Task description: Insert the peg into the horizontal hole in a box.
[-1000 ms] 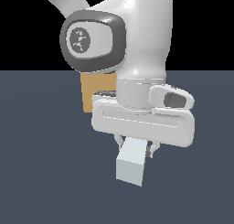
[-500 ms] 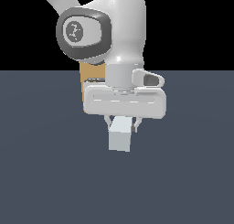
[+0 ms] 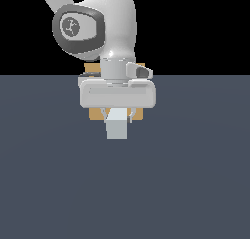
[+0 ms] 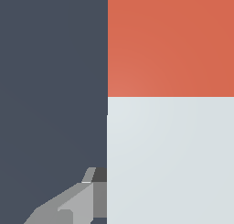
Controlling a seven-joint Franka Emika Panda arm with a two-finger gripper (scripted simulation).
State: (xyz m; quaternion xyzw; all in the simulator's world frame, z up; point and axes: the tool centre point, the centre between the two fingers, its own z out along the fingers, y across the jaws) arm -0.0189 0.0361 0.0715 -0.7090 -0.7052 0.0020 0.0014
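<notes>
Hand [image 3: 117, 117] gripping peg [image 3: 117, 126], box [image 3: 138, 114] edges just behind, bare floor [image 3: 195, 174] all around

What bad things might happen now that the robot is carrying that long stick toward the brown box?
1. In the exterior view the arm hides most of the box and all of its hole, so the peg might hit the face instead of going in.
2. The pincer grips only part of the long peg, so a bump could tilt it or make it slip.
</notes>
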